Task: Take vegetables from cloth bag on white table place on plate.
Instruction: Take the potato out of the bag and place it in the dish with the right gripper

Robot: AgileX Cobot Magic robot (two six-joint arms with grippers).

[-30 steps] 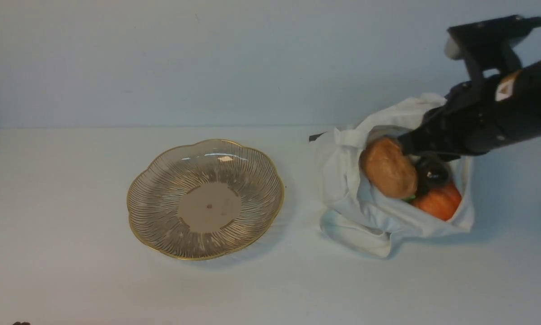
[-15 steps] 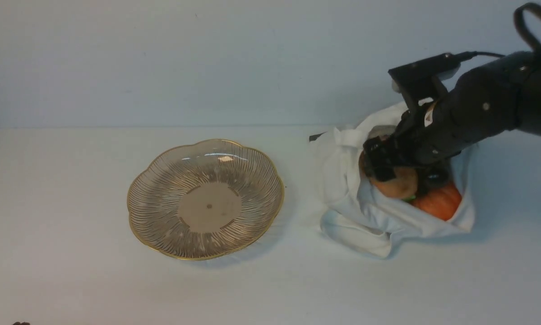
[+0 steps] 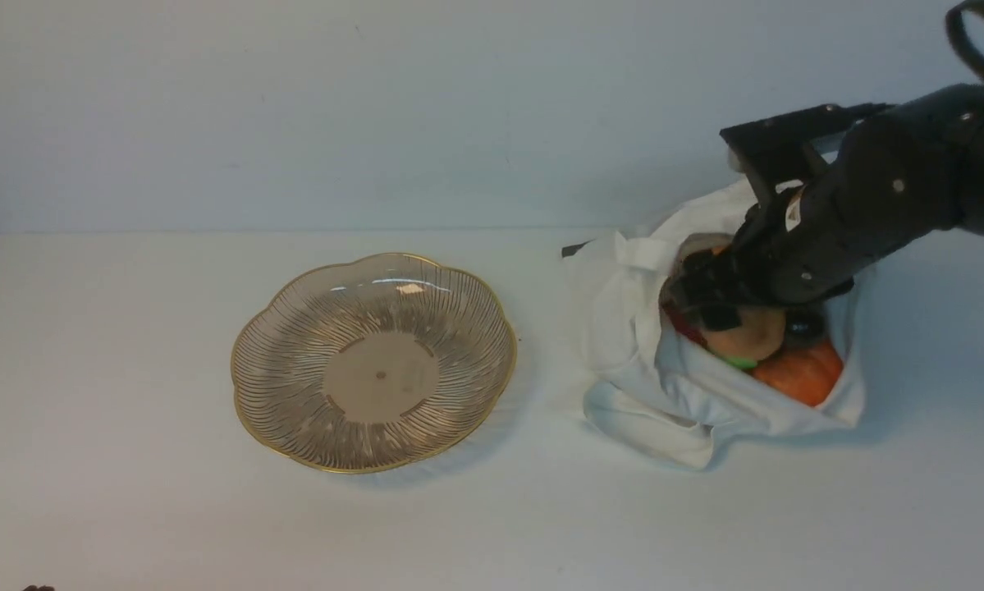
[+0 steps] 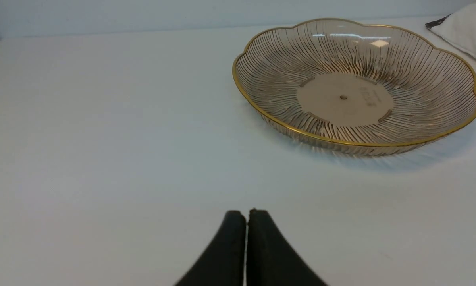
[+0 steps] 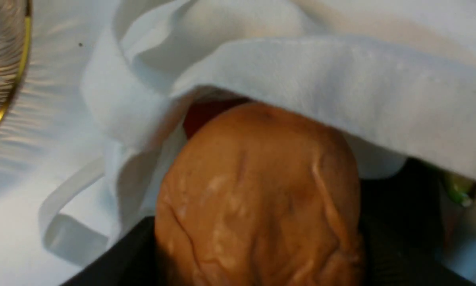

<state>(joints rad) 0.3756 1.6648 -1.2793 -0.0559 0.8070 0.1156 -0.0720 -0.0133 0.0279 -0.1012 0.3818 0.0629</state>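
Note:
The white cloth bag [image 3: 688, 402] lies open on the white table [image 3: 130, 492] at the right. Inside it I see the brown potato [image 3: 746, 335], the orange pumpkin [image 3: 799, 371], a dark purple eggplant [image 3: 805, 327], a sliver of the red one [image 3: 679, 322] and a bit of green [image 3: 738, 359]. My right gripper [image 3: 715, 305] is in the bag's mouth, shut on the potato [image 5: 257, 198], with a black finger [image 5: 396, 222] on each side. The plate [image 3: 295, 328] stands empty left of the bag. My left gripper [image 4: 245, 216] is shut and empty, low over the table near the plate [image 4: 261, 59].
The bag's fabric edge [image 5: 341, 91] drapes over the potato's far end, and a strap handle [image 5: 63, 222] loops on the table beside it. The plate's gold rim [image 5: 7, 99] shows at the edge of the right wrist view. A pale wall stands behind the table.
My right arm swung in and down into the bag's mouth, and its fingers closed round the potato. The potato shifted right and lower in the bag. The left arm has not moved.

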